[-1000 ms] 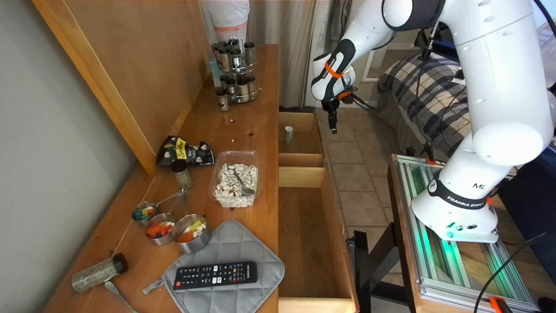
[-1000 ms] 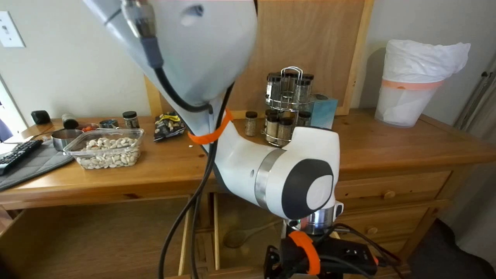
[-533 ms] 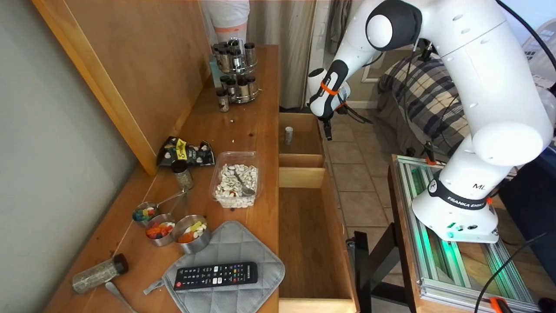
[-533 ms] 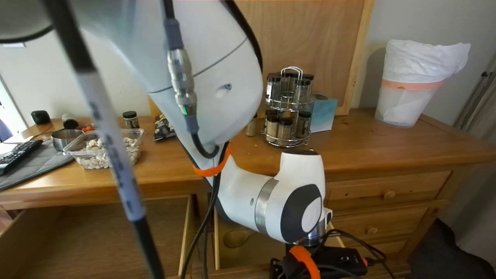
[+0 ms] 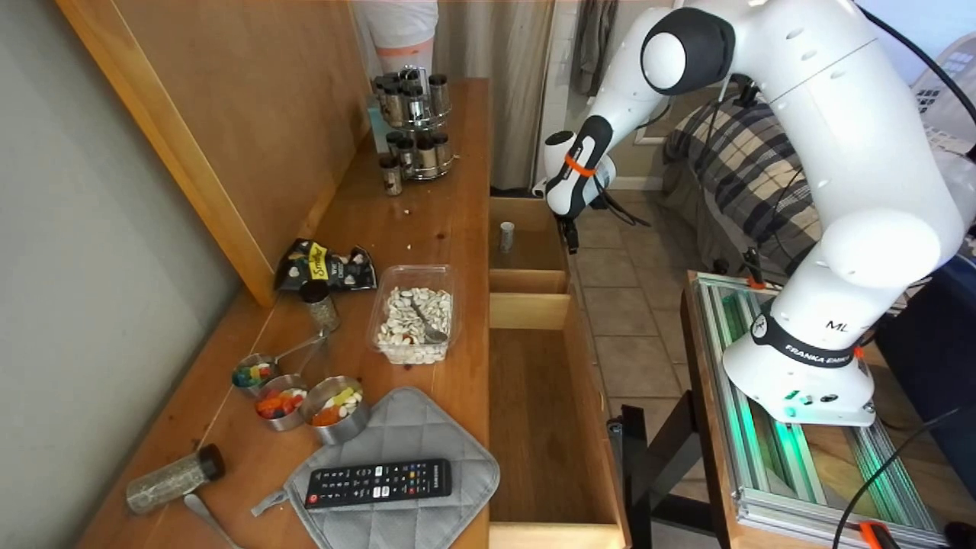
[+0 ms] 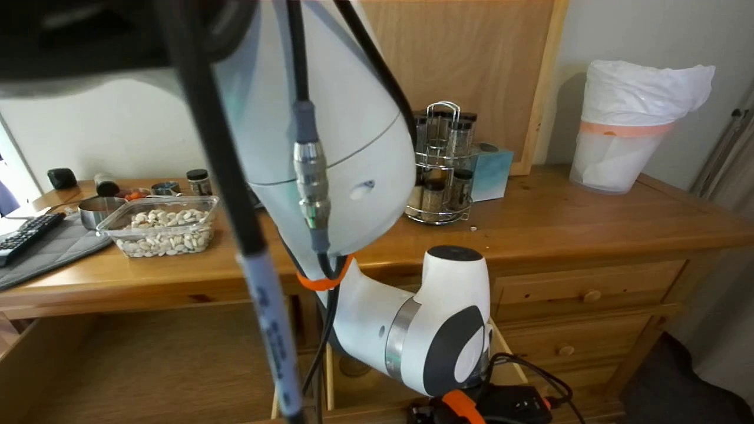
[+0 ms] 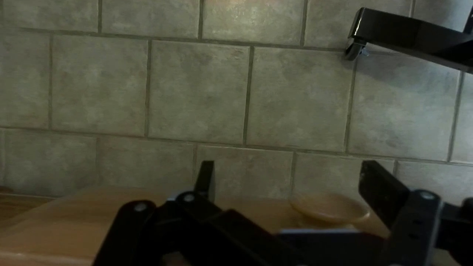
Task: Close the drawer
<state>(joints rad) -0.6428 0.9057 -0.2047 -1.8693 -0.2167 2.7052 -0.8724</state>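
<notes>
Small light-wood drawer (image 5: 537, 242): juts open from the dresser (image 5: 457, 229), lies on the dresser side of the spread-fingered Robotiq gripper (image 7: 290, 177), so likely needs pushing straight in toward the dresser.

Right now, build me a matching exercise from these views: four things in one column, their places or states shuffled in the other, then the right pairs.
Things
1. the gripper
2. the drawer nearest the gripper
3. the remote control
4. the clear plastic tub

Places and states
A. on the grey quilted pad
B. holding whitish seeds and a spoon
C. with its fingers spread apart
D. pulled out, with a white-topped cylinder inside

Right pairs: 1-C; 2-D; 3-A; 4-B
</notes>
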